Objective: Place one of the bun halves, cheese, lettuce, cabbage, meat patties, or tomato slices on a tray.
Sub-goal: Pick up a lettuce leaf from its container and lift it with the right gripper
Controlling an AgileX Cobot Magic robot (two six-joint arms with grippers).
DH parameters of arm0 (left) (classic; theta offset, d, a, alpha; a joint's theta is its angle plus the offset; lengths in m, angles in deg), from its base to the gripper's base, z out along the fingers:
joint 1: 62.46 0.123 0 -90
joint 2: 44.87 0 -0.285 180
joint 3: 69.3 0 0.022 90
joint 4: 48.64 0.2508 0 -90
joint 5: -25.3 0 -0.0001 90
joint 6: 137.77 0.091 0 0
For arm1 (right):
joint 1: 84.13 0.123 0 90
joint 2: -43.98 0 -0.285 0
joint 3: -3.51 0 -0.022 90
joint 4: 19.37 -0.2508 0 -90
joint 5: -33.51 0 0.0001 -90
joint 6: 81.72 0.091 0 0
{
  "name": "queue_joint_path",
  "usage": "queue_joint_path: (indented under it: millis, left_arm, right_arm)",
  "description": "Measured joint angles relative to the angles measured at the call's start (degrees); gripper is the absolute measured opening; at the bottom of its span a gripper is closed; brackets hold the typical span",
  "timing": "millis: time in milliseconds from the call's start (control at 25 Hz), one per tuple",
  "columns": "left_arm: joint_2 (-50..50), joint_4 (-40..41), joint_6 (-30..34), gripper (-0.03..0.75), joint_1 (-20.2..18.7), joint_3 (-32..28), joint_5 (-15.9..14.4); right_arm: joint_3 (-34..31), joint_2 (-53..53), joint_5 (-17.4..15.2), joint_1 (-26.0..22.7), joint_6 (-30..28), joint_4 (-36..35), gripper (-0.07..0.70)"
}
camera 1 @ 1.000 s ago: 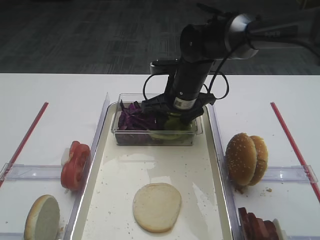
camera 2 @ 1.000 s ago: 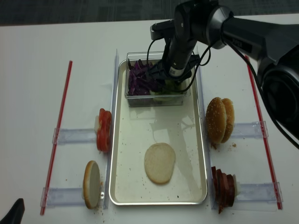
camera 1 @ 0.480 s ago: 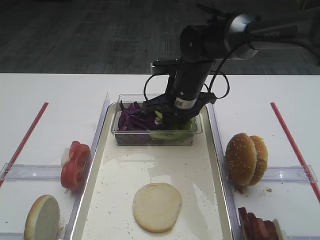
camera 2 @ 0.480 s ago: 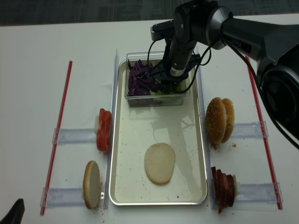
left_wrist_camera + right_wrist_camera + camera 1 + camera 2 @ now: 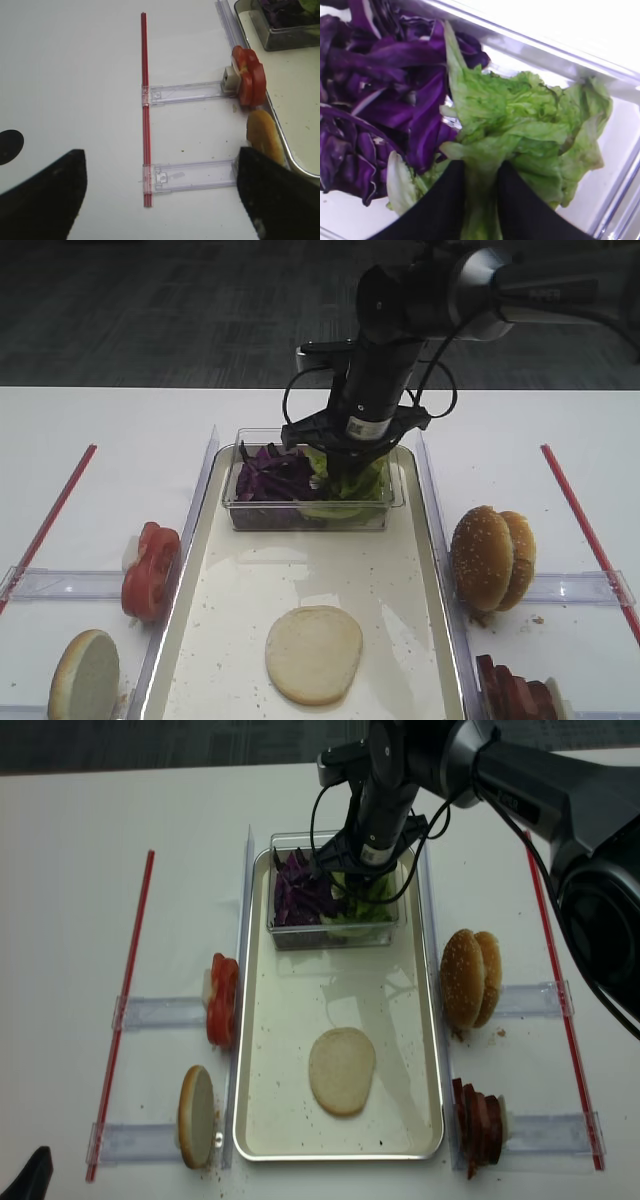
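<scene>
My right gripper [image 5: 480,169] is shut on a light-green lettuce leaf [image 5: 520,125], held just above the clear tub [image 5: 310,515] at the far end of the tray [image 5: 240,640]. Purple cabbage [image 5: 385,90] lies in the tub's left half. One bun half [image 5: 313,653] lies cut face up on the tray floor. My left gripper [image 5: 162,195] hangs open over the bare table left of the tray, with nothing between its fingers. No cheese is in view.
Tomato slices [image 5: 150,570] and a bun half [image 5: 84,675] stand on clear holders left of the tray. A pair of bun halves [image 5: 492,557] and meat patties [image 5: 515,690] stand on its right. Red strips [image 5: 50,520] run along both table sides.
My right gripper closed on the lettuce inside the tub and rose a little, pulling the leaf up. The left arm has not moved.
</scene>
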State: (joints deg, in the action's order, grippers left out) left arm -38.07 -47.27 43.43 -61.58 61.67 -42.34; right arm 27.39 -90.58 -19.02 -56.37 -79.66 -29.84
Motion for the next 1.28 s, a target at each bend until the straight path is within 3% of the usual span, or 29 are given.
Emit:
queue_joint_path:
  millis: [240,480,1280]
  left_arm:
    - [0.00,0.00,0.00,0.564,0.00,0.00,0.00]
    - [0.00,0.00,-0.10,0.564,0.00,0.00,0.00]
    - [0.00,0.00,-0.10,0.564,0.00,0.00,0.00]
  right_arm:
    - [0.00,0.00,-0.48,0.00,0.00,0.24,0.188]
    - [0.04,0.00,-0.48,0.00,0.00,0.35,0.062]
    - [0.17,5.16,-4.00,0.00,0.00,1.00,0.057]
